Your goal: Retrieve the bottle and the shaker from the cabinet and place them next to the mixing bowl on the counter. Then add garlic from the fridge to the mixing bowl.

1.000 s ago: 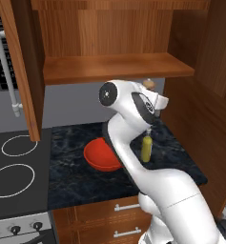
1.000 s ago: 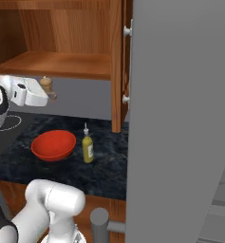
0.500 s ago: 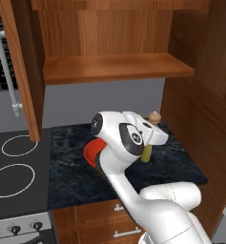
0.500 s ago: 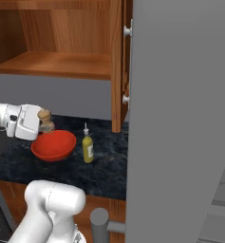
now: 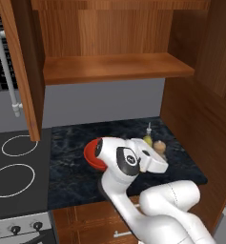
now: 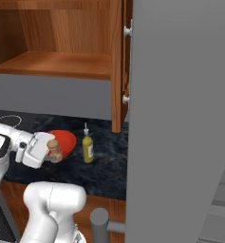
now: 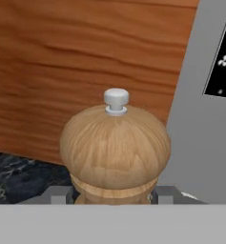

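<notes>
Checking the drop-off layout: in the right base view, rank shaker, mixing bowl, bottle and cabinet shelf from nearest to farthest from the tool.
1. shaker, held in the tool.
2. mixing bowl, just behind the shaker.
3. bottle, to the right on the counter.
4. cabinet shelf, high above.

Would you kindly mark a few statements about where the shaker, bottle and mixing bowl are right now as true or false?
1. The claw is closed on the wooden shaker. True.
2. The yellow bottle stands on the cabinet shelf. False: it stands on the dark counter.
3. The red mixing bowl sits on the counter. True.
4. The bottle lies tipped on its side. False: it stands upright.
5. The shaker is beside the bowl. True.
</notes>
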Robot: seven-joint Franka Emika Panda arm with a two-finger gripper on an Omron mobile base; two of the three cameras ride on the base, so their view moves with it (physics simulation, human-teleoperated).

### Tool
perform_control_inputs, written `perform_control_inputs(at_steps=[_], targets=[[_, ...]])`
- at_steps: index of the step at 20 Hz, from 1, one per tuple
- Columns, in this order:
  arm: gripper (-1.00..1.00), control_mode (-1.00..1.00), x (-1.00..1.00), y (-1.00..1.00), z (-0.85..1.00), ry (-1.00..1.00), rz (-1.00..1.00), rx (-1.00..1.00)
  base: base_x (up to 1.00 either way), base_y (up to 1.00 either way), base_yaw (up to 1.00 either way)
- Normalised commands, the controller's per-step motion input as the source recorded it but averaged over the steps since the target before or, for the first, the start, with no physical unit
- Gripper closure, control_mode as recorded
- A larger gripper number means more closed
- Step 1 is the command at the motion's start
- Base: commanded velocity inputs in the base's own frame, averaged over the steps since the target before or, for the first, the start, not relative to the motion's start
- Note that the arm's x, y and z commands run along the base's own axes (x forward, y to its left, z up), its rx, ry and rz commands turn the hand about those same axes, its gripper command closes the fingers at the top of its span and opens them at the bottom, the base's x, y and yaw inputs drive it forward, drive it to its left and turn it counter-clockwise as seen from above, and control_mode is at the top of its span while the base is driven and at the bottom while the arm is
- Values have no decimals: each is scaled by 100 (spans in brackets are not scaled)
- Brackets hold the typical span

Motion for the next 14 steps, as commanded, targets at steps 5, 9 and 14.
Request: perform_control_inputs(at_steps=[5,9,14], targets=[[100,-100,0,-18,-93,7,-13,-1,0,0,0],[100,-100,-10,-1,-81,0,-1,0,0,0,0],[100,-100,-25,0,-63,-1,0,0,0,0,0]])
